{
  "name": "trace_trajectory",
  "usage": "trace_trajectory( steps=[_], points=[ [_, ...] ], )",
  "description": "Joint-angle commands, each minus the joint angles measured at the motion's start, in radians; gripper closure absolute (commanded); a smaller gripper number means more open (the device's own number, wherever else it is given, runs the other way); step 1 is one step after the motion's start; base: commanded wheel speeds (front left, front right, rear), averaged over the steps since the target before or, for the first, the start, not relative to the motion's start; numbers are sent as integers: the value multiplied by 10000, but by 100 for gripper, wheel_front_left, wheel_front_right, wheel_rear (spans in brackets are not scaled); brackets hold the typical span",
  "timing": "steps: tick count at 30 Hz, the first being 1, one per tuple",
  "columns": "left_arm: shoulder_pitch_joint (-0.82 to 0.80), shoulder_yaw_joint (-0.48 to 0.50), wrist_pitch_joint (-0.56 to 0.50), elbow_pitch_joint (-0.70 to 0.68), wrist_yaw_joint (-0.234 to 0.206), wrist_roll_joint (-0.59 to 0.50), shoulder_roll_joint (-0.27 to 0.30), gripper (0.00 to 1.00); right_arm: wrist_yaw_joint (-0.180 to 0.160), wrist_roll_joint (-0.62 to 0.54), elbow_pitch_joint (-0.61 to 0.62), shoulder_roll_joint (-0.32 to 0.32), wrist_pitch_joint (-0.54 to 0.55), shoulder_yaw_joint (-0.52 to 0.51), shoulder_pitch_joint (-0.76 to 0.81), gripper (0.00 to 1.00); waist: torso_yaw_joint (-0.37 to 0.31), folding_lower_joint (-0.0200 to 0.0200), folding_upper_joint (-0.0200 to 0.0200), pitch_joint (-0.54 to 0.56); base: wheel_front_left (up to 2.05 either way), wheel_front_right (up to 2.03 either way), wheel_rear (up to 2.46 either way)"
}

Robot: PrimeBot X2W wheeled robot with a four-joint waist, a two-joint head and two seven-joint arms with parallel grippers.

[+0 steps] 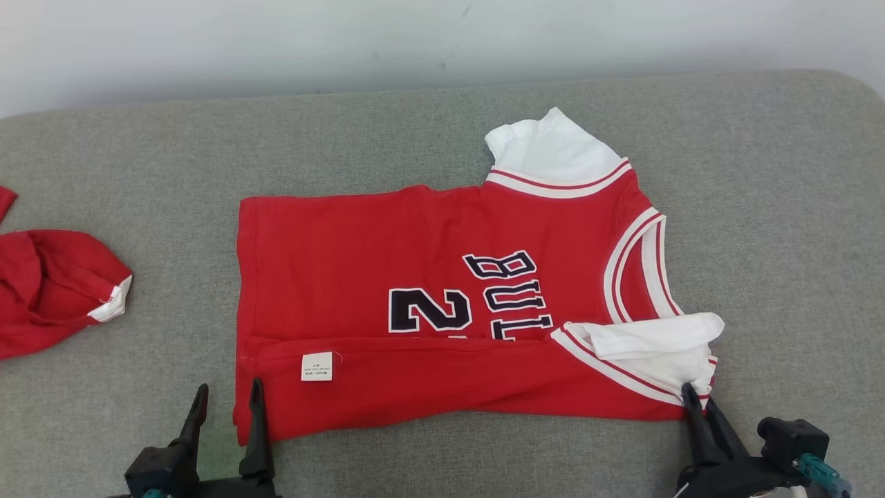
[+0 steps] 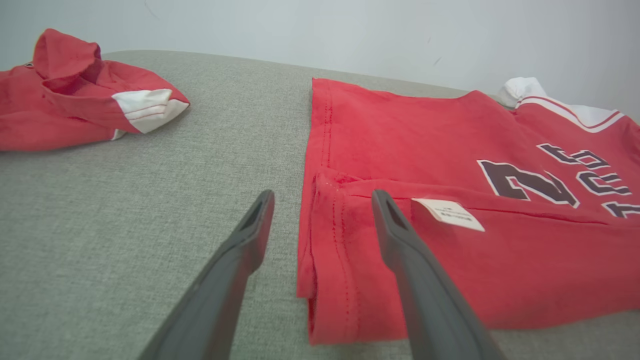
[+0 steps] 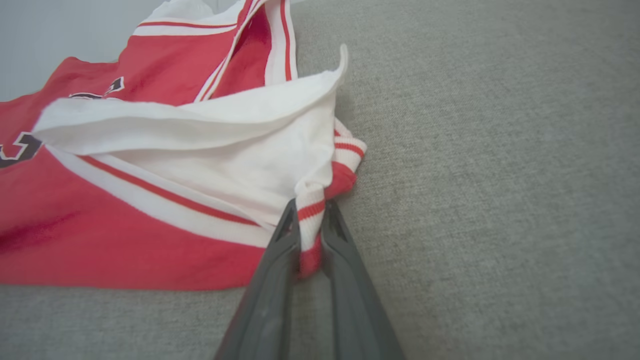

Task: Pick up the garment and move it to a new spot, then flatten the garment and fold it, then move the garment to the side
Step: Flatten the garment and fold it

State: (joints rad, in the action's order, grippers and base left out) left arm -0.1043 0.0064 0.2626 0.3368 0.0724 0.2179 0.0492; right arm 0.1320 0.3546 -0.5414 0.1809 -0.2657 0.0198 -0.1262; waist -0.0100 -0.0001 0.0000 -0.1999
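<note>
The right pincer (image 3: 310, 212) is nipped narrow on the red-and-white ribbed trim (image 3: 320, 200) at the garment's near right corner; the left pincer (image 2: 322, 200) stands wide at the near left hem corner, one finger over red cloth, the other over bare worktop (image 1: 442, 131), holding nothing; the garment (image 1: 415, 242) lies spread mid-worktop, its near edge already turned over so the label (image 1: 317, 366) shows. The fold probably wants the left pincer closing on both hem layers; then both corners should rise level and travel together, or the cloth may skew. The bunched white sleeve (image 1: 650, 339) beside the right grip could flop loose; a second red garment (image 1: 48, 290) lies well apart at the left, out of the fold's way.
</note>
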Motion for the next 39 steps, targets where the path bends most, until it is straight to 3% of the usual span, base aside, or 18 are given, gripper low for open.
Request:
trace_trajectory(
  steps=[1,11,29,30,31,32,33,39],
  points=[
    [63,-1,32,-19,28,29,23,0,-28,71,-95,120,28,4,-21,100,13,1,0,11,0,0,0],
    [589,-482,32,32,313,633,32,0,-28,167,351,316,15,-90,64,100,-61,1,0,102,0,0,0],
    [180,-495,32,883,7,1045,24,0,-28,264,748,445,15,154,-25,100,-271,1,0,-73,0,0,0],
    [172,-506,32,914,-11,978,24,21,-28,256,763,451,15,166,-29,100,-274,1,0,-88,0,0,0],
    [171,-535,32,939,-2,900,23,71,-28,265,776,460,15,177,-36,100,-277,1,0,-105,0,0,0],
    [154,-544,32,957,5,883,23,95,-28,286,786,467,15,188,-47,100,-279,1,0,-119,0,0,0],
    [130,-549,32,967,18,895,24,100,-28,302,794,473,15,202,-61,100,-281,1,0,-130,0,0,0],
    [81,-578,32,1011,103,996,24,100,-27,349,777,479,15,258,-117,100,-268,1,0,-116,0,0,0]
  ],
)
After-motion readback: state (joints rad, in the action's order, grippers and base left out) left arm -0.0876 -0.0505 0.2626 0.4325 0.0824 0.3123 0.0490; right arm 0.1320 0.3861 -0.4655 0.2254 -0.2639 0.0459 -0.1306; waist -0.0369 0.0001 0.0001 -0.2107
